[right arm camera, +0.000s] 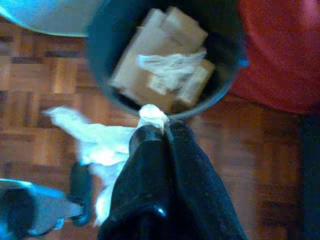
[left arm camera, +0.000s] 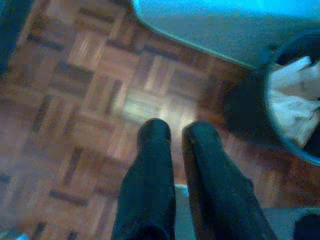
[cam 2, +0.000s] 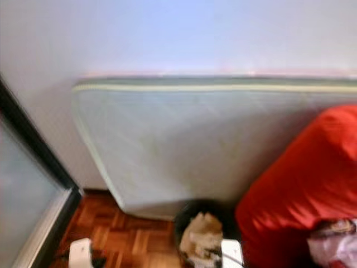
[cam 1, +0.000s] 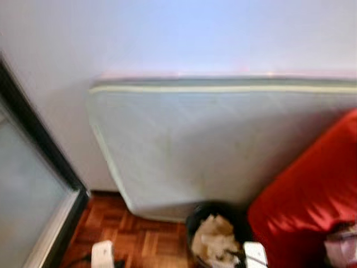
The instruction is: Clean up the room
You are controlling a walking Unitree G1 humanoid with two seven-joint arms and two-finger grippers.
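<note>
A crumpled white tissue (right arm camera: 105, 145) is pinched between the pressed-together black fingers of the right gripper (right arm camera: 162, 131), a small tuft of it poking out at the fingertips and the rest trailing loose beside and below the fingers, over the parquet floor (left arm camera: 75, 100). The gripper and tissue sit just at the rim of the dark round bin (right arm camera: 102, 65), on the bin's near side, with the tuft touching or almost touching the rim; which of the two is hard to tell. Inside the bin lie pieces of brown cardboard or paper (right arm camera: 165, 55) with another scrap of white tissue on top. Seen from the head, the bin (cam 1: 195, 215) stands on the floor against the lower edge of a pale mattress (cam 1: 223, 145) that leans on its side against the white wall (cam 1: 167, 33). To the right of the bin, touching or just beside it, is a large red cushion or beanbag (cam 1: 312, 195). To the left of the bin the parquet runs to a dark-framed glass door (cam 1: 33, 184). The left gripper (left arm camera: 175, 131) hangs over bare parquet to the left of the bin, its two fingers side by side with a narrow gap between them, holding nothing.
</note>
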